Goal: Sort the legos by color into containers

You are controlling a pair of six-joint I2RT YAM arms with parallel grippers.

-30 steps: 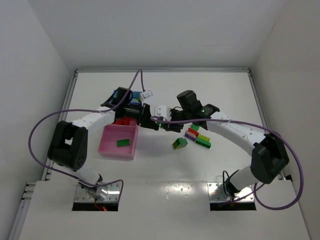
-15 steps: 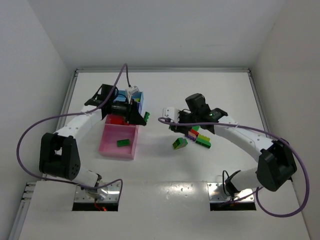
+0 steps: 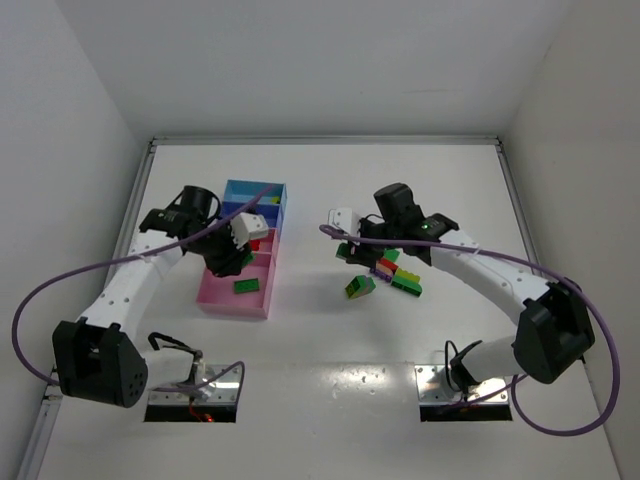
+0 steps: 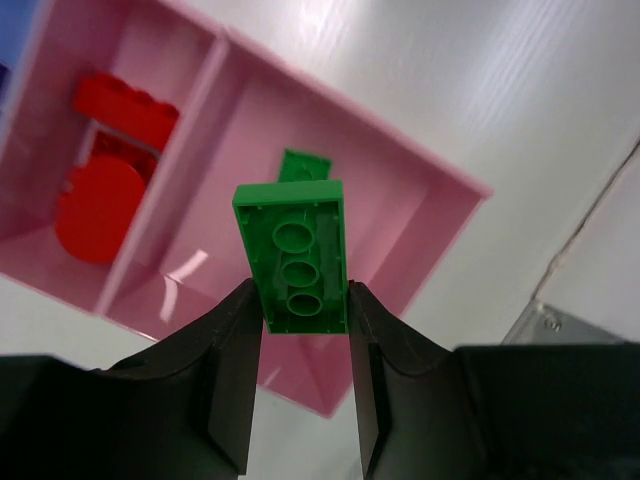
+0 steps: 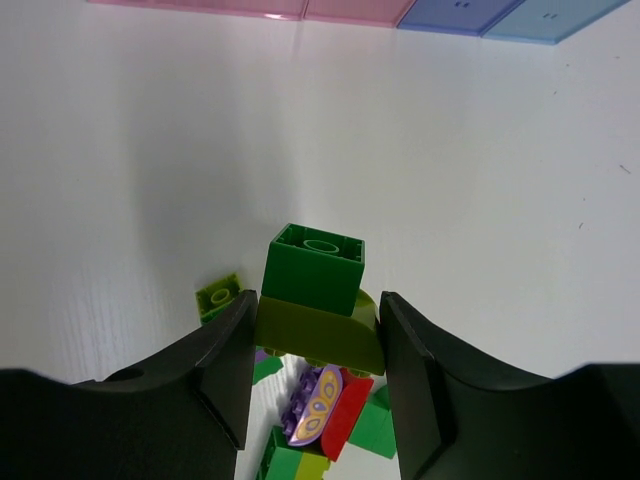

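Hovering over the trays, my left gripper (image 4: 300, 300) was pinched narrow on a green brick (image 4: 295, 250). One finger sat on each long side, and the hollow underside with its three tubes faced the wrist camera. Below it lay the near-end pink compartment (image 4: 410, 215), toward the left edge of the bench, with a second green brick (image 4: 306, 165) flat on its floor. The next pink compartment (image 4: 60, 255) held the red pieces (image 4: 120, 105), and the blue compartments (image 3: 252, 192) sat at the far end of the row. So green belonged right under me, I judged, and the drop looked nearly lined up.

Over on the right half of the bench, my right gripper (image 5: 315, 325) was closed on a stuck pair. This was a dark green block (image 5: 315, 262) sitting on a lime curved piece (image 5: 320, 338), with the fingers bearing on the lime one. It hung near the unsorted pile (image 3: 395, 275) of red, lime, green and purple bricks. A small stack of lime and green bricks, stuck together, lay apart from it toward the near edge.

I took these bricks to be light, hard and slick. They wouldn't give under the fingers, but they could twist or squirt out of a shallow pinch. Flat opposite walls were the place to hold, as on the left. The two-colour pair worried me. Gripped by the lime half only, the green top could pop off, and it would need splitting before either colour went into a tray.
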